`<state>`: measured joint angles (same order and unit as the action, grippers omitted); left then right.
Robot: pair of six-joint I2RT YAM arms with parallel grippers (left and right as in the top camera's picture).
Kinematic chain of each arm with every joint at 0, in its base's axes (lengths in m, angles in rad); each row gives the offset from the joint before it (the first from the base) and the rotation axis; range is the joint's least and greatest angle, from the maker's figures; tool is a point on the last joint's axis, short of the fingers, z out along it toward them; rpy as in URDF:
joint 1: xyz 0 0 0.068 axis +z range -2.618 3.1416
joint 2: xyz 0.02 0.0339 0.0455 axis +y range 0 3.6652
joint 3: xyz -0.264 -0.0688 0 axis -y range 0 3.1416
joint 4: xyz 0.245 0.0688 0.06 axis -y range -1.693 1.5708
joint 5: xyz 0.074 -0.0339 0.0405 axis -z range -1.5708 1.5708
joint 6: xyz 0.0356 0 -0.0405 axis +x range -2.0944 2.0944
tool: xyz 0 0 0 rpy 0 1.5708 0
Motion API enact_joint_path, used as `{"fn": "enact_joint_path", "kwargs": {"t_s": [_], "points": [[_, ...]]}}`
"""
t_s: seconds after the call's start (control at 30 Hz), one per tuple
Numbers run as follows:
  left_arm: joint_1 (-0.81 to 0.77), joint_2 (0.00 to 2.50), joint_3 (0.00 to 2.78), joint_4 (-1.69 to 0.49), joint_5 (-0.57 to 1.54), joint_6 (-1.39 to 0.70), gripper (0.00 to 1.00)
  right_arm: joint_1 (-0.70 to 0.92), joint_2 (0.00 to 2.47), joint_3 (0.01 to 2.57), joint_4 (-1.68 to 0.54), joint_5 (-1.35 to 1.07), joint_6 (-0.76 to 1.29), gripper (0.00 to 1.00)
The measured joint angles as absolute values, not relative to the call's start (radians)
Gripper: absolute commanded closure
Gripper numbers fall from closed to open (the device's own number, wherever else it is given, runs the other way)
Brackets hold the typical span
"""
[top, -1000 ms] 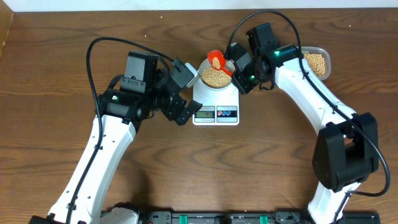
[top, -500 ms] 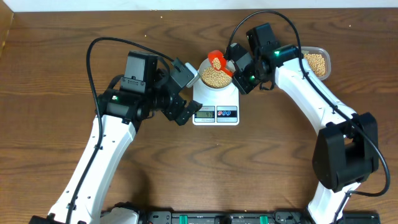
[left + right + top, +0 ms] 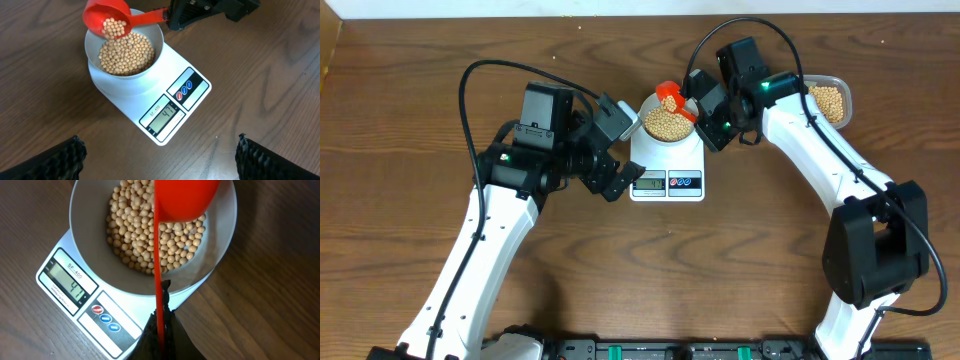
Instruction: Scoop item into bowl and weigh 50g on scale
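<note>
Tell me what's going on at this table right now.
The right gripper is shut on the handle of a red scoop, held tilted over the bowl that sits on the scale. The bowl is well filled with beans. The display reads what looks like 47, so short of fifty. The left gripper hangs open beside the scale, holding nothing.
</note>
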<state>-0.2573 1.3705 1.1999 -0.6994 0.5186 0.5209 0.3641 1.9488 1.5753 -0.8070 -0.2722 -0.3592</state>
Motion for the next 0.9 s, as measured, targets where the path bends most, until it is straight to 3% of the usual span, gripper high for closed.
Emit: {"fn": "enact_joint_path", "kwargs": {"t_s": [0.9], "points": [[-0.257,1.37,1.2,-0.699,0.519,0.521,0.02,0.364,1.949,1.575,-0.806,-0.271,-0.37,0.99]]}}
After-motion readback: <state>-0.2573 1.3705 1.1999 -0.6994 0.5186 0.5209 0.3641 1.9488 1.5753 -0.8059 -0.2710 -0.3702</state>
